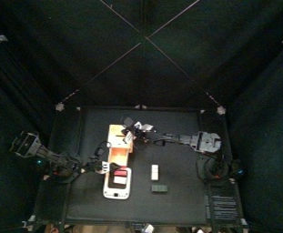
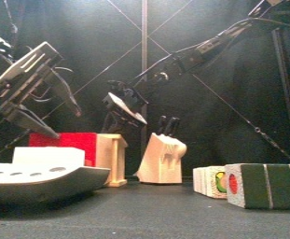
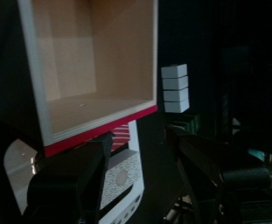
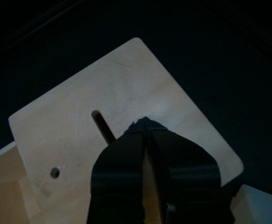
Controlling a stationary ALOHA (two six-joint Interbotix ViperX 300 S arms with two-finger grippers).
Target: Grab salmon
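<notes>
The salmon [image 3: 122, 138], a red piece with white stripes, lies on a white dish [image 3: 117, 184] just under the lip of an open wooden box with a red edge [image 3: 97, 61]. From above, the salmon [image 1: 119, 171] shows as a red patch on the dish [image 1: 116, 188]. My left gripper [image 3: 144, 171] hovers short of the dish with its jaws open and nothing between them; it hangs at the left in the front view [image 2: 33, 89]. My right gripper [image 4: 144, 131] is shut to a narrow slit over a pale wooden panel, above the wooden block [image 2: 159, 159].
A white block [image 1: 156, 170] and a dark green block [image 1: 159, 188] stand right of the dish. They are large at the front right: a small white piece [image 2: 210, 180] and a green one [image 2: 266, 185]. The red-edged box [image 2: 78, 147] stands behind the dish [image 2: 35, 179].
</notes>
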